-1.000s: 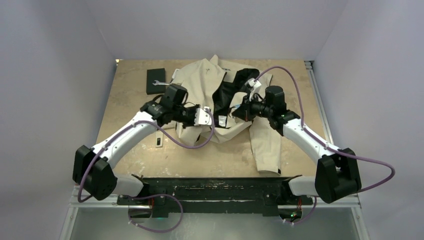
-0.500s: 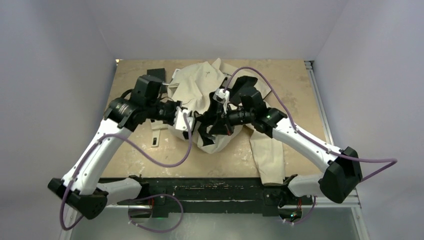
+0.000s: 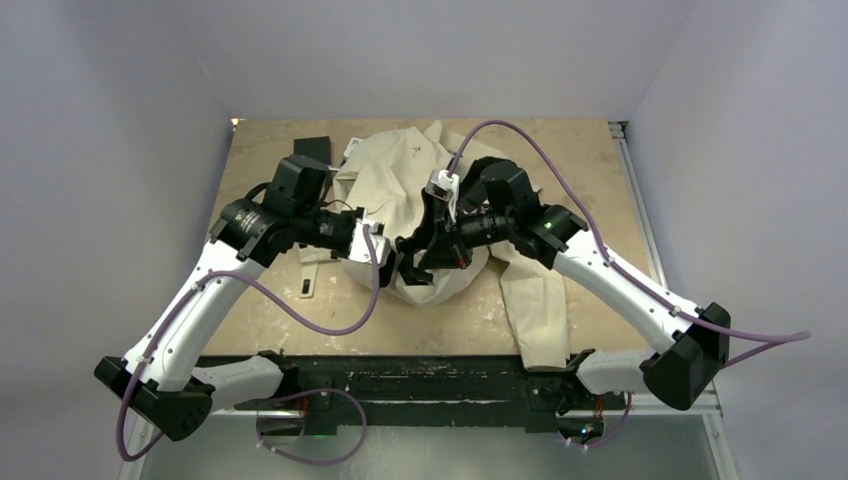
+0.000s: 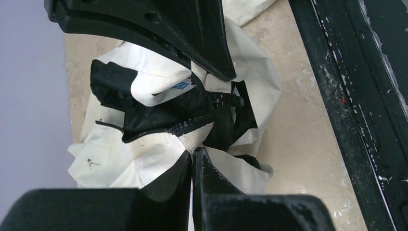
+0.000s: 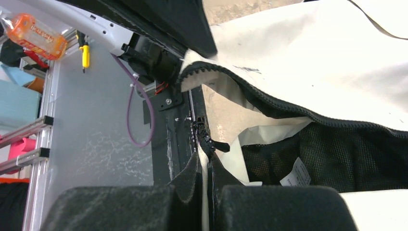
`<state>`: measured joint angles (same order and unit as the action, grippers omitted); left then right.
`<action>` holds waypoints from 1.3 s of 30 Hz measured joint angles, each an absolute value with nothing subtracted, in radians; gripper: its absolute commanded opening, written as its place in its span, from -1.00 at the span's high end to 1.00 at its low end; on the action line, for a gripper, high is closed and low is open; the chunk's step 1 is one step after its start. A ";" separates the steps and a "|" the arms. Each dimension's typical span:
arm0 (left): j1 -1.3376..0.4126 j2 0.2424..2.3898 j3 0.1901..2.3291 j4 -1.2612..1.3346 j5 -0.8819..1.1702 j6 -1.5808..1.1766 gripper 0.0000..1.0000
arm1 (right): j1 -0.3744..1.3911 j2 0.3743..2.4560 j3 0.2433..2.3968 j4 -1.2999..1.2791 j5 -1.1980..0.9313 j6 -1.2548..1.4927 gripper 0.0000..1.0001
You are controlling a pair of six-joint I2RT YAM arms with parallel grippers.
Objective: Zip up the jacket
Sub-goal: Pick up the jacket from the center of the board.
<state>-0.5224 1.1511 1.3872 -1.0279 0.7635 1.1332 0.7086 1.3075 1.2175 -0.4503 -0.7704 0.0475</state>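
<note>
**A:** Where's the jacket [image 3: 415,175]?

**B:** It's heaped in the middle of the table [image 3: 270,320] and not zipped. Black lining shows at its near side, and one sleeve trails off toward the arm bases.

**A:** And the grippers?

**B:** Both are at the jacket's near edge, close together. The left gripper [image 4: 193,156] is pinched tight on cream fabric right beside the zipper teeth [image 4: 185,125]. The right gripper [image 5: 208,163] is clamped on the other front edge, with the slider [image 5: 207,137] just past its fingertips.

**A:** Why hold it like that?

**B:** My guess is that each arm takes one bottom corner of the front, so the two zipper ends can be brought together and the pin fed into the slider. Gripping that close to the teeth keeps thin cloth from flopping. The bunching suggests the hem is drawn up off the table, but I can't be sure.

**A:** How far along is it?

**B:** Early, I'd say, since the two sides aren't joined yet.

**A:** Is there anything else around the jacket?

**B:** A dark flat box [image 3: 312,147] sits at its far-left corner. A small dark piece [image 3: 304,286] lies on the table to its near left, on the end of a cream strip that runs up to the cloth.
</note>
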 measured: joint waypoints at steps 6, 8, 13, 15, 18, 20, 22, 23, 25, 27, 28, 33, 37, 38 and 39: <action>-0.533 1.163 1.386 -0.992 0.787 1.060 1.00 | 0.709 1.308 1.230 -0.466 -0.840 0.023 1.00; -0.535 1.164 1.385 -0.984 0.793 1.040 1.00 | 0.709 1.308 1.230 -0.464 -0.870 0.022 1.00; -0.538 1.165 1.381 -0.971 0.799 1.000 1.00 | 0.709 1.308 1.230 -0.465 -0.917 0.015 1.00; -0.538 1.165 1.376 -0.956 0.798 0.971 1.00 | 0.709 1.308 1.230 -0.464 -0.923 0.015 1.00; -0.540 1.158 1.361 -0.913 0.784 0.913 1.00 | 0.709 1.305 1.230 -0.462 -0.926 0.018 1.00; -0.544 1.148 1.347 -0.891 0.769 0.886 1.00 | 0.709 1.300 1.230 -0.459 -0.924 0.023 1.00; -0.548 1.134 1.332 -0.875 0.754 0.867 1.00 | 0.709 1.292 1.230 -0.456 -0.912 0.032 1.00; -0.551 1.127 1.326 -0.869 0.749 0.860 1.00 | 0.709 1.287 1.230 -0.455 -0.907 0.038 1.00; -0.554 1.107 1.309 -0.854 0.738 0.851 1.00 | 0.709 1.280 1.230 -0.453 -0.906 0.047 1.00; -0.560 1.085 1.294 -0.844 0.727 0.847 1.00 | 0.709 1.275 1.229 -0.450 -0.905 0.056 1.00; -0.564 1.076 1.287 -0.840 0.723 0.848 1.00 | 0.709 1.275 1.229 -0.449 -0.905 0.059 1.00; -0.582 1.055 1.271 -0.819 0.709 0.849 1.00 | 0.709 1.276 1.230 -0.450 -0.907 0.068 1.00; -0.586 1.055 1.260 -0.805 0.701 0.855 1.00 | 0.709 1.282 1.230 -0.450 -0.907 0.068 1.00; -0.587 1.054 1.259 -0.804 0.699 0.856 1.00 | 0.709 1.285 1.230 -0.450 -0.907 0.068 1.00; -0.590 1.053 1.255 -0.799 0.697 0.857 1.00 | 0.708 1.289 1.230 -0.450 -0.907 0.068 1.00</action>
<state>-0.5900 1.0531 1.2549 -0.7994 0.6971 0.8574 0.7082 1.2888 1.2297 -0.4503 -0.9066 0.0685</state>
